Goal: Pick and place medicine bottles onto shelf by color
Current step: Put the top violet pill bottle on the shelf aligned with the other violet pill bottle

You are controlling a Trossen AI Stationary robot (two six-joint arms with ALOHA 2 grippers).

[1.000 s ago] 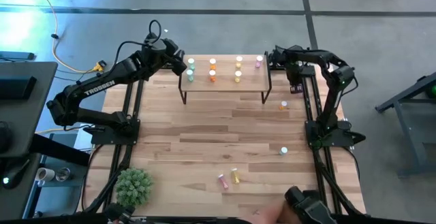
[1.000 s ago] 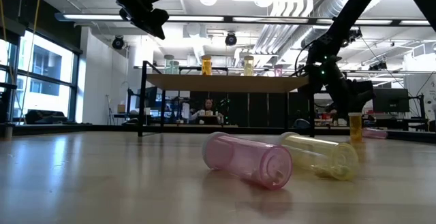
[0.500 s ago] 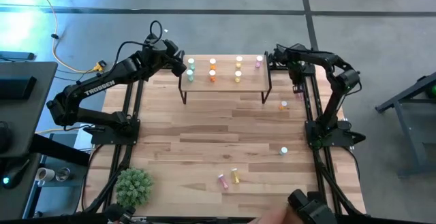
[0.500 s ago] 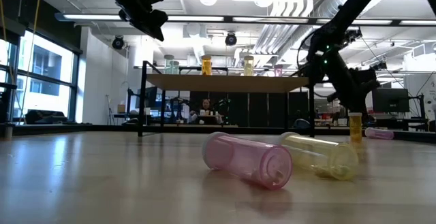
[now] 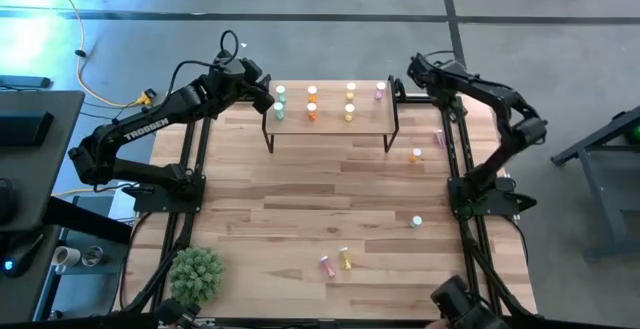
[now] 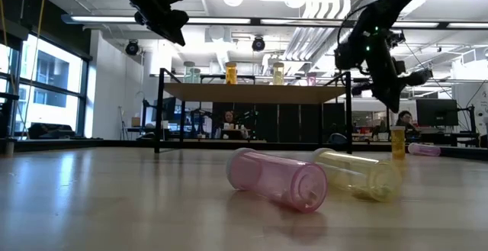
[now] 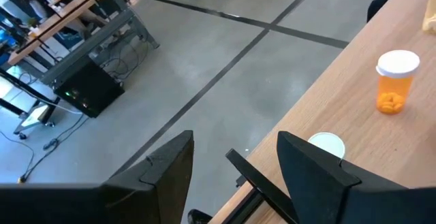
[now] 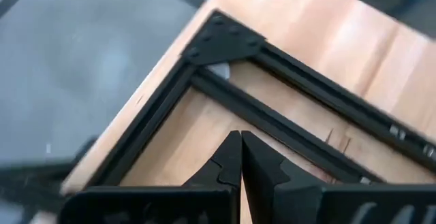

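The shelf point(image 5: 330, 119) stands at the table's far edge. On it stand two green bottles point(image 5: 280, 101), two orange point(image 5: 312, 102), two yellow point(image 5: 350, 100) and one pink point(image 5: 380, 90). A pink bottle point(image 6: 278, 178) and a yellow bottle point(image 6: 358, 175) lie on their sides near the front edge. An orange bottle point(image 5: 417, 154) and a green one point(image 5: 416, 222) stand on the table's right side. Another pink bottle point(image 5: 438, 139) lies by the right edge. My left gripper point(image 7: 235, 173) hangs open and empty at the shelf's left end. My right gripper point(image 8: 240, 157) is shut and empty, high over the far right corner.
A small green plant point(image 5: 195, 274) sits at the near left corner. Black frame rails point(image 5: 462, 149) run along the table's left and right edges. Bare wood point(image 5: 300, 199) lies between the shelf and the front bottles. A person point(image 6: 231, 120) sits in the room behind.
My right gripper has risen from beside the pink bottle at the right edge and gone toward the far edge, rolling its wrist and staying shut. That pink bottle stays lying on the table.
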